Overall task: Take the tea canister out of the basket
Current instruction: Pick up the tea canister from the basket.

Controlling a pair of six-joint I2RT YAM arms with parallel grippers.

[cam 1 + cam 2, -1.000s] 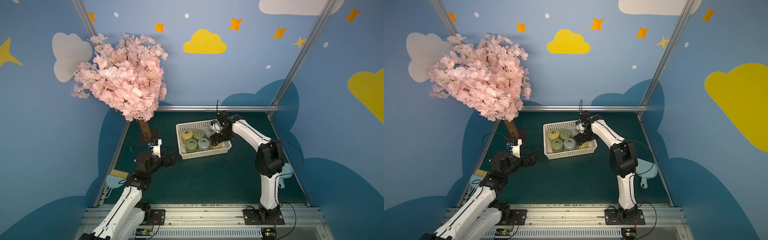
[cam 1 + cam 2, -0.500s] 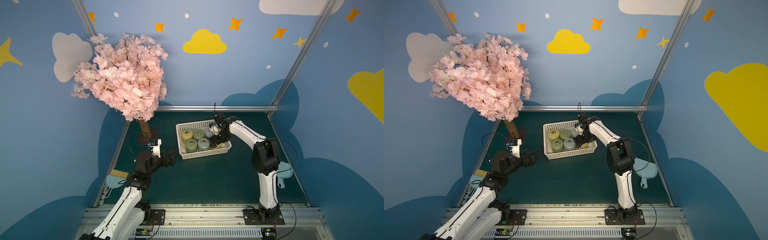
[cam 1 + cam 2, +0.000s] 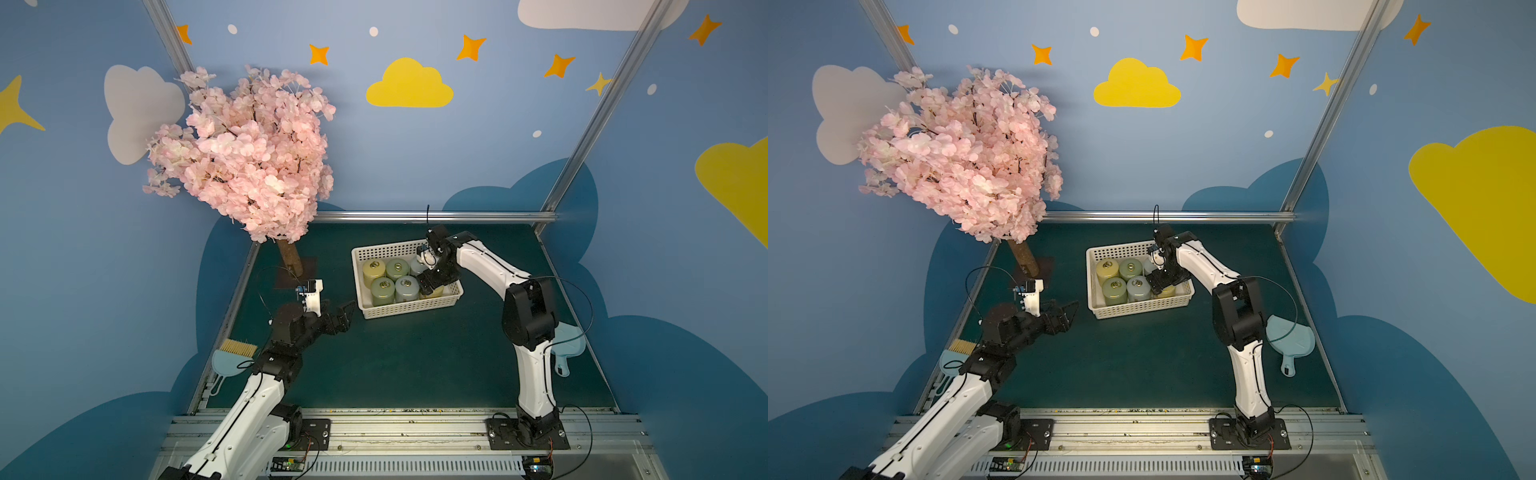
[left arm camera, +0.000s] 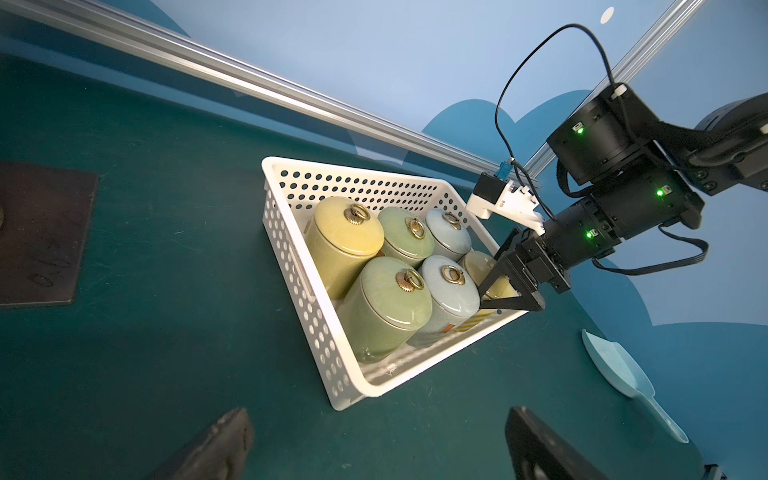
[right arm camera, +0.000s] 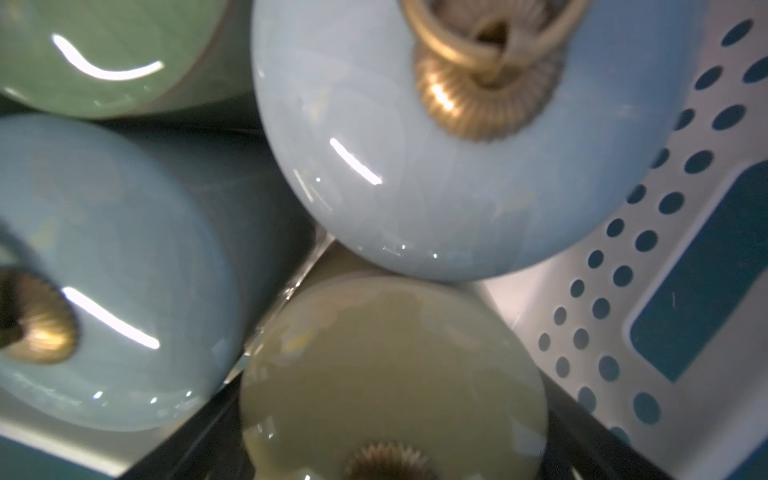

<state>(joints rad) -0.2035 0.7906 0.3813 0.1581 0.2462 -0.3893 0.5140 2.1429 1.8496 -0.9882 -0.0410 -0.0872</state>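
One pale-yellow, glossy-glazed, brass-knobbed tea canister (image 5: pixel 390 374); white perforated basket (image 4: pixel 291 249)

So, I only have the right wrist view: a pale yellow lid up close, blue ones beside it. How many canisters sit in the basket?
Observer: Six in the basket, two rows of three.
Operator: Where is the right tool?
Observer: The right tool straddles the yellow canister in a corner of the basket; whether it grips, I cannot tell.
Operator: And the left tool?
Observer: The left tool is open, short of the basket, touching nothing.
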